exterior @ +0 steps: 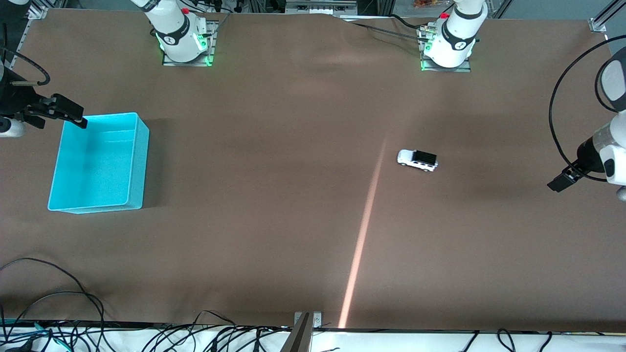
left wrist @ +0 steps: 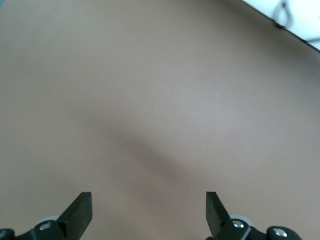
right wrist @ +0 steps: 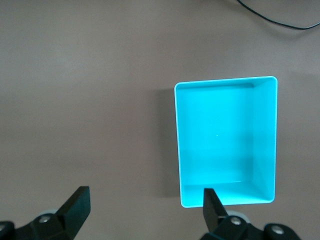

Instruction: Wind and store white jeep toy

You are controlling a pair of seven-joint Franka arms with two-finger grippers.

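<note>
Now the cyan bin (exterior: 98,164) sits toward the right arm's end of the table, nothing inside it. At its 3 o'clock in the front view, well apart, the white jeep toy (exterior: 417,160) rests on the brown table (exterior: 274,205). Right gripper (right wrist: 145,207) hovers over the bin's edge, left gripper (left wrist: 149,212) over bare table, both with fingers apart.

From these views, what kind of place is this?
Likely a robotics lab bench: a brown-covered table with two bolted-down arms, loose cables along its edge, and only a white jeep toy and a cyan bin set out.
</note>
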